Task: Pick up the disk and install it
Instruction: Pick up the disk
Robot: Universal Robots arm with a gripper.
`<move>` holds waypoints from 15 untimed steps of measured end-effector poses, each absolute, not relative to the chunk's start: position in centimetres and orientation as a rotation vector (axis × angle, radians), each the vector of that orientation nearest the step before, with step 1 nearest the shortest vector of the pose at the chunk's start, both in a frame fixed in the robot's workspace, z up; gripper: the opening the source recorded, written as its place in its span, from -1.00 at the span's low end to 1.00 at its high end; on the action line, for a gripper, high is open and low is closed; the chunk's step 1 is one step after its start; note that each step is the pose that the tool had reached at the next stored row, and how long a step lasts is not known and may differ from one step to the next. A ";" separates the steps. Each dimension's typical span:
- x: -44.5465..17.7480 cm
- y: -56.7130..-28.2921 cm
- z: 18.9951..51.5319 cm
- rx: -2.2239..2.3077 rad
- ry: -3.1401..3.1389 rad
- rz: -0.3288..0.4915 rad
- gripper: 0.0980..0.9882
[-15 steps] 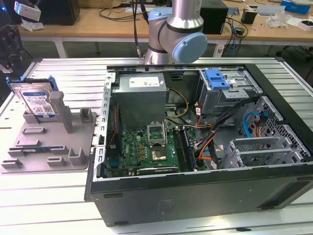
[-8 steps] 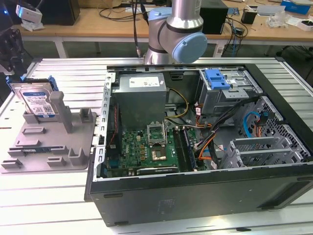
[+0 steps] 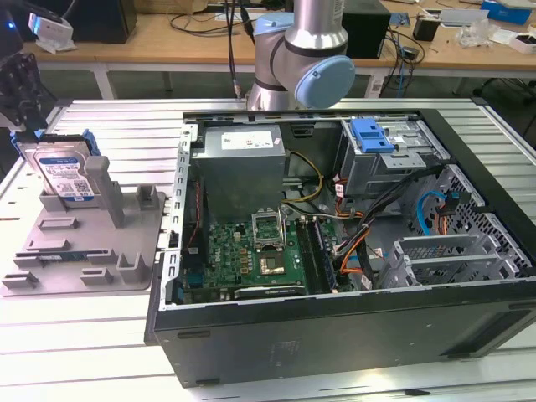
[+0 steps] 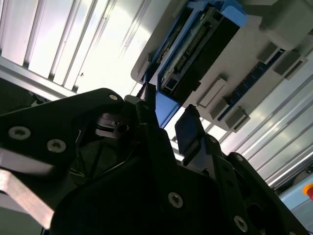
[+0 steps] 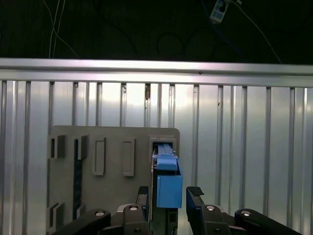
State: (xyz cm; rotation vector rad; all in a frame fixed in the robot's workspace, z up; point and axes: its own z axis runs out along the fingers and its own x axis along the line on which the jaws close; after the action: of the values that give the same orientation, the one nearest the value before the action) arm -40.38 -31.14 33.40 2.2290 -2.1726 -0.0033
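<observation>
Slatted bench, open PC case on it, then a grey holder at the exterior view's left propping the disk on edge, probably for easy grabbing. End effector straddles it, open, nothing clamped yet.

Blue-railed silver disk, grey fixture
</observation>
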 end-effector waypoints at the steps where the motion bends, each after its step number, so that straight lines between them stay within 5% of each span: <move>1: -40.4 -31.1 33.3 2.229 -2.173 -0.003 -0.23; 15: -40.4 -31.1 32.2 2.229 -2.173 -0.003 -0.23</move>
State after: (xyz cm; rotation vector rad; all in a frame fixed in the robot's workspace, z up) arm -40.43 -31.14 32.23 2.2290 -2.1726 -0.0034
